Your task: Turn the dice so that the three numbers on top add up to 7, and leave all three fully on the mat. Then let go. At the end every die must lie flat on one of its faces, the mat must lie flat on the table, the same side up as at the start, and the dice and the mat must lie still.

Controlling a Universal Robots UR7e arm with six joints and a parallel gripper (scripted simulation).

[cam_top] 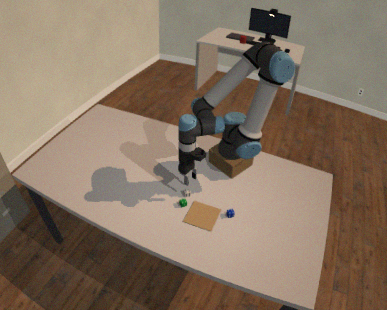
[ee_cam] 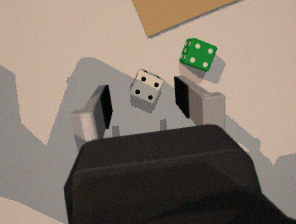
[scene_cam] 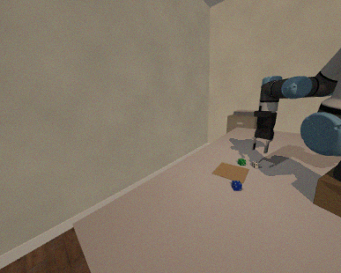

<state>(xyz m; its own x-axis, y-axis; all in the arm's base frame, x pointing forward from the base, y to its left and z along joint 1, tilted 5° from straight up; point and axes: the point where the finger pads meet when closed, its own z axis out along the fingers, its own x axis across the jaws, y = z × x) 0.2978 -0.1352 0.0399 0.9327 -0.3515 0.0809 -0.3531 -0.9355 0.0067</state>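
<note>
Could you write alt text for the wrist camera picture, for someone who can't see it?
An open gripper hangs over a white die lying on the table, one finger to each side of it. A green die sits nearby, and a corner of a brown mat shows at the top.

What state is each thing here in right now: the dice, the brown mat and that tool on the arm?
Tool: open, holding nothing, fingers either side of the white die.
White die: flat on the table, off the mat, untouched.
Green die: flat on the table, beside the mat.
Blue die: on the table, off the mat.
Mat: flat, no dice on it.
</note>
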